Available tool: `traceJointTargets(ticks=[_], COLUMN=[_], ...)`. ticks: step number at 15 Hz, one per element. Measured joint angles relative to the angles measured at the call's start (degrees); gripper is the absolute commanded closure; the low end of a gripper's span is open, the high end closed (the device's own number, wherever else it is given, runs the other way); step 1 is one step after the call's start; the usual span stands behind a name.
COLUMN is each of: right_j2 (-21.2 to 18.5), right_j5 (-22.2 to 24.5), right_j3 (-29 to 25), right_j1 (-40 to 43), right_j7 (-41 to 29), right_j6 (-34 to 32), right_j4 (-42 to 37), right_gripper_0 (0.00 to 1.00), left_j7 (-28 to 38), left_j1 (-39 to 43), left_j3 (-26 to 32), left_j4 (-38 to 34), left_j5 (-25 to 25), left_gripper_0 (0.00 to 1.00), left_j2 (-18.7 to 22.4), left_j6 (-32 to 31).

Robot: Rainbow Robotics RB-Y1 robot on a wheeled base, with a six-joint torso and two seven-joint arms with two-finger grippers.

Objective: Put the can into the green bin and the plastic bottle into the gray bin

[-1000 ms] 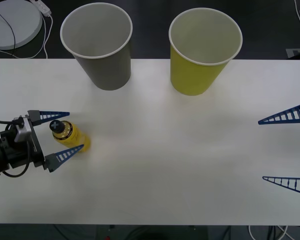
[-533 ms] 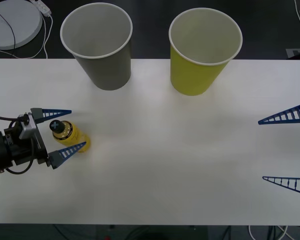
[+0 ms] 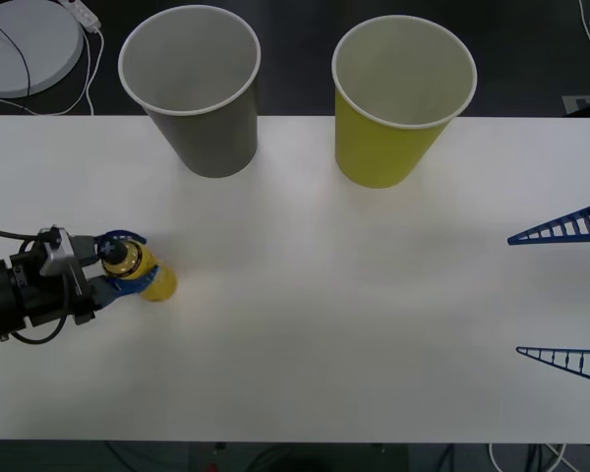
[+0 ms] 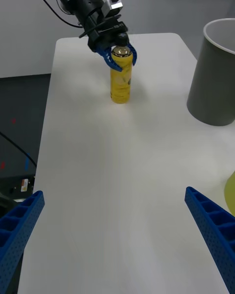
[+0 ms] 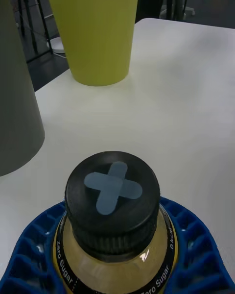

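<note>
The plastic bottle (image 3: 149,276), yellow with a black cap, stands upright at the table's left side. My left gripper (image 3: 125,262) is shut on the plastic bottle just under its cap (image 5: 112,196), and the blue fingers (image 5: 34,245) wrap its neck. From the right wrist view I see the bottle (image 4: 121,81) standing in the left gripper (image 4: 119,54). The gray bin (image 3: 205,113) stands upright at the back left, the green bin (image 3: 388,138) to its right. My right gripper (image 3: 513,295) hangs open at the table's right edge. The can is out of view.
A round white disc (image 3: 25,44) with a cable lies on the dark floor beyond the table's back left corner. The white table (image 3: 324,324) stretches bare between the bottle and the right gripper. Both bins sit close to the far edge.
My left gripper's fingers, open on either side of the bottle before, have closed onto its neck. The bottle, the bins and the right arm have not moved.
</note>
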Motion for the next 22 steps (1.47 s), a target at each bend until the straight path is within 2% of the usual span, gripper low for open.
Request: traceJointTargets(ticks=[7,10,17,22], right_j2=[0.0,0.0,0.0,0.0], right_j5=[0.0,0.0,0.0,0.0], right_j3=[0.0,0.0,0.0,0.0], right_j1=[0.0,0.0,0.0,0.0], right_j7=[0.0,0.0,0.0,0.0], right_j6=[0.0,0.0,0.0,0.0], right_j4=[0.0,0.0,0.0,0.0], right_gripper_0=[0.0,0.0,0.0,0.0], left_j7=[1.19,4.49,13.13,17.84], left_j1=[0.0,0.06,0.12,0.2], left_j3=[0.06,0.07,0.08,0.08], left_j4=[-0.49,-2.31,-7.59,-10.27], left_j5=[1.05,1.72,1.27,1.24], left_gripper_0=[1.0,1.0,1.0,1.0], left_j2=[0.04,0.53,6.96,10.84], left_j6=[-0.33,-0.34,0.92,6.66])
